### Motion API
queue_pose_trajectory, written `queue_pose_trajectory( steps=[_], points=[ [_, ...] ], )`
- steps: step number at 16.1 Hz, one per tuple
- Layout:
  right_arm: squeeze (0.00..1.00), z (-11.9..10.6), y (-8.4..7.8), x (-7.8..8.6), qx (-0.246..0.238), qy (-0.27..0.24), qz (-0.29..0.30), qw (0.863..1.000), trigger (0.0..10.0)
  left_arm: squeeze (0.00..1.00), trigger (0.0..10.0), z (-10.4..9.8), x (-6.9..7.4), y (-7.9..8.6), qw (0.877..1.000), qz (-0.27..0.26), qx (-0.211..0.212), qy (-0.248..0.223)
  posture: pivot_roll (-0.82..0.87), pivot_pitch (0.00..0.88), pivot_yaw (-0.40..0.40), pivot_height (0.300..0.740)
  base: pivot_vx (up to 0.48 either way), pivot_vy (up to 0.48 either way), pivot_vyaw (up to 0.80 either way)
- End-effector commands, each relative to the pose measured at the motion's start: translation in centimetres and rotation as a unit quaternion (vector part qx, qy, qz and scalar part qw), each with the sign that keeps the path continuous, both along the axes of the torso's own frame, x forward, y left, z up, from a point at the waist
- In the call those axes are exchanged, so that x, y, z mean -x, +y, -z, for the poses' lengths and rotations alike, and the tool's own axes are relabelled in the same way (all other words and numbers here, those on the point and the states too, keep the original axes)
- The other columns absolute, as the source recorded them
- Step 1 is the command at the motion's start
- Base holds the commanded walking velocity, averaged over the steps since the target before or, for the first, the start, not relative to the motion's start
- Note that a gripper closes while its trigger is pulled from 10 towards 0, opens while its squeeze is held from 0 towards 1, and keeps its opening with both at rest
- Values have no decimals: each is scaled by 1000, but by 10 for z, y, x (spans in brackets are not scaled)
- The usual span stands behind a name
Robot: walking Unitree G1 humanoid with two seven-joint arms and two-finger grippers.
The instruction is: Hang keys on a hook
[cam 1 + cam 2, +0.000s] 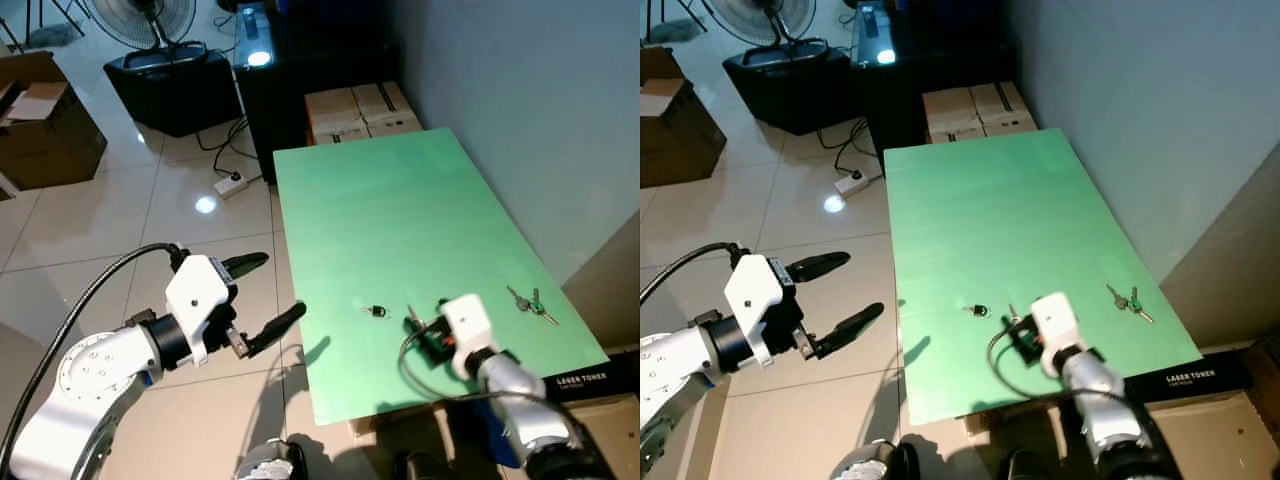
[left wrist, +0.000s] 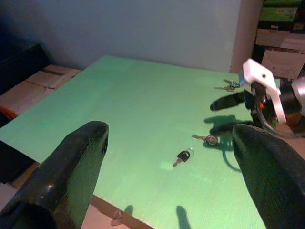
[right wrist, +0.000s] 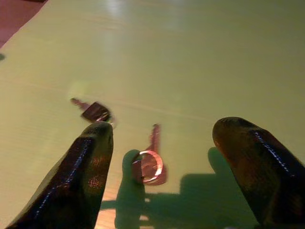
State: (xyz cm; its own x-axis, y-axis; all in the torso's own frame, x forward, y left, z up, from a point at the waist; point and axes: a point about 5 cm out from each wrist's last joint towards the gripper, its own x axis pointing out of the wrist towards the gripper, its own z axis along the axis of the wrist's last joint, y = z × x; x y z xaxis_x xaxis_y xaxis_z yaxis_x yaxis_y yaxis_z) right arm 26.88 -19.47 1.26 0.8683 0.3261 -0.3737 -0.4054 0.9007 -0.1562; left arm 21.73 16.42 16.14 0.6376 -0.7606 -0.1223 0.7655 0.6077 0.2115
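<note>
Three sets of keys lie on the green table [image 1: 400, 200] near its front edge. A small black-headed key [image 1: 374, 311] is farthest left, a silver key on a ring [image 3: 151, 164] is beside it, and a bunch of keys [image 1: 530, 303] is at the right. My right gripper [image 1: 420, 333] is low over the table, open, with the ringed key between and just ahead of its fingers [image 3: 81, 176]. My left gripper [image 1: 265, 295] is open and holds nothing. It hovers above the floor, off the table's left edge.
Cardboard boxes [image 1: 360, 110] and a black cabinet [image 1: 300, 80] stand beyond the table's far end. A power strip [image 1: 232, 183] and cables lie on the tiled floor. A wall runs along the table's right side. A laser toner box [image 1: 590, 380] sits by the front right corner.
</note>
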Motion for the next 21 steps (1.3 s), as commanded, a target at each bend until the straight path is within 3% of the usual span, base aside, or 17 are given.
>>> queue_pose_trajectory(
  steps=[1, 3, 4, 5, 10, 14, 15, 16, 19, 21],
  points=[
    [1000, 0, -2, -2, -19, 9, -9, 1000, 10000, 0, 10000, -6, 1, 3, 1000, 4, -6, -7, 146, 131, 130, 740, 0, 0, 0],
    [1000, 0, -4, -7, -29, 35, -37, 998, 10000, 0, 10000, -8, 1, 5, 1000, 4, -11, -8, 160, 142, 137, 740, 0, 0, 0],
    [902, 1, -6, -9, -29, 46, -45, 998, 10000, 0, 10000, -9, 2, 6, 1000, 3, -14, -9, 171, 147, 135, 740, 0, 0, 0],
    [0, 2, -6, -10, -26, 52, -51, 997, 10000, 0, 10000, -10, 3, 8, 1000, 2, -16, -9, 177, 145, 140, 740, 0, 0, 0],
    [0, 3, -5, -17, -10, 71, -61, 996, 10000, 0, 10000, -13, 4, 10, 1000, 1, -23, -8, 196, 161, 146, 740, 0, 0, 0],
    [0, 13, 7, -9, -3, 92, -102, 991, 10000, 0, 10000, -13, 6, 9, 1000, 2, -20, -2, 199, 166, 137, 740, 0, 0, 0],
    [0, 14, 8, -8, -3, 94, -102, 990, 5843, 0, 10000, -13, 8, 9, 1000, 8, -19, 4, 199, 166, 137, 740, 0, 0, 0],
    [0, 15, 9, -7, -4, 96, -103, 990, 3255, 0, 10000, -11, 11, 7, 1000, 20, -18, 14, 197, 163, 140, 740, 0, 0, 0],
    [0, 17, 8, -5, 0, 103, -106, 989, 0, 0, 10000, -10, 13, 4, 999, 31, -15, 24, 189, 156, 137, 740, 0, 0, 0],
    [0, 19, 5, -3, 11, 110, -104, 988, 0, 0, 10000, -8, 14, 5, 999, 31, -17, 27, 184, 148, 135, 740, 0, 0, 0]
  ],
)
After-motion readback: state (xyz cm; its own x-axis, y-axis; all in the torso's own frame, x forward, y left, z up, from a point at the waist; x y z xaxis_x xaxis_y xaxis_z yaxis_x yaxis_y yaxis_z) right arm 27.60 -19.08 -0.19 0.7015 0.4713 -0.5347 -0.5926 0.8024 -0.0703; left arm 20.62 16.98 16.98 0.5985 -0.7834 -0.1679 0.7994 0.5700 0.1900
